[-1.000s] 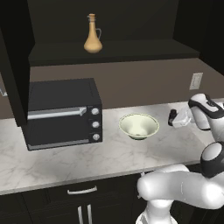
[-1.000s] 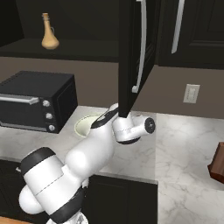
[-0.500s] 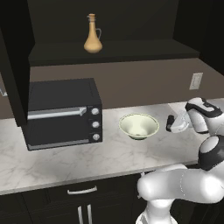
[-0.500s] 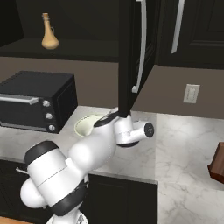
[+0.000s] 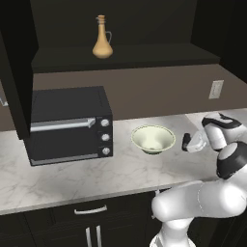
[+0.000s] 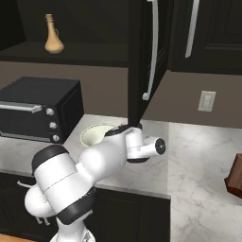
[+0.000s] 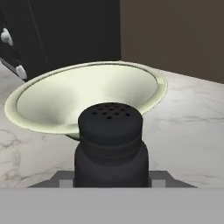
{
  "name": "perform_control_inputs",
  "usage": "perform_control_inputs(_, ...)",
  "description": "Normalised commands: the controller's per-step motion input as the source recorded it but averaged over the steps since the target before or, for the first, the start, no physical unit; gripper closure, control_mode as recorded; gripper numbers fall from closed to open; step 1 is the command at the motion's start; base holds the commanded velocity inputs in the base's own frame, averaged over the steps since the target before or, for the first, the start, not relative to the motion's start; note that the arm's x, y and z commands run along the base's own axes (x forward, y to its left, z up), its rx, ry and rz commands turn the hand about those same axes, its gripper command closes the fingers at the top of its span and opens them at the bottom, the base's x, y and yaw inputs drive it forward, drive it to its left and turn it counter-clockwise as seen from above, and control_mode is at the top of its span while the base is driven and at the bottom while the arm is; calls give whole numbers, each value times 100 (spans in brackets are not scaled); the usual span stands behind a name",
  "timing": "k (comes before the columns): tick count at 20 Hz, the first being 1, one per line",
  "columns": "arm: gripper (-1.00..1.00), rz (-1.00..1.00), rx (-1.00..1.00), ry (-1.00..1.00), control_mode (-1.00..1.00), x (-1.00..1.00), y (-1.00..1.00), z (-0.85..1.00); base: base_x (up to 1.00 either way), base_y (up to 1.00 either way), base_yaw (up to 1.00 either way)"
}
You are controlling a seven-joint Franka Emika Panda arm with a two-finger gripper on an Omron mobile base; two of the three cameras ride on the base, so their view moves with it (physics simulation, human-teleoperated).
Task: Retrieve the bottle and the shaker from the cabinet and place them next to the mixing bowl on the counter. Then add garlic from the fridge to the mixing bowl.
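The tool [image 5: 188, 143] is closed on the shaker [image 7: 110, 144], a small dark pot with little holes on top. It holds the shaker low, just over the white tabletop [image 5: 72, 173]. The mixing bowl [image 7: 87, 98] sits right in front of the tool, very near.

What could go wrong? If the tool pushes forward, the shaker could bump the bowl's rim and shove it away. If the tool lets go while the shaker is tilted or not yet down, the shaker could tip over and roll. I cannot tell if its bottom touches the tabletop yet.

The bottle [image 5: 102, 38] stands far above the tool, on the shelf of the cabinet [image 5: 120, 58]. It is tall and thin, so a rough grab could knock it off.
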Motion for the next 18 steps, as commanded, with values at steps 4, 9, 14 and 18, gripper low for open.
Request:
perform_control_inputs(4,100,1,0,2,-100,4,0,-18,0,0,0)
perform_control_inputs(9,100,0,0,0,-100,5,0,-2,0,0,0)
perform_control_inputs(14,100,0,0,0,-100,13,2,0,0,0,0)
perform_control_inputs(18,100,0,0,0,-100,16,16,-2,0,0,0)
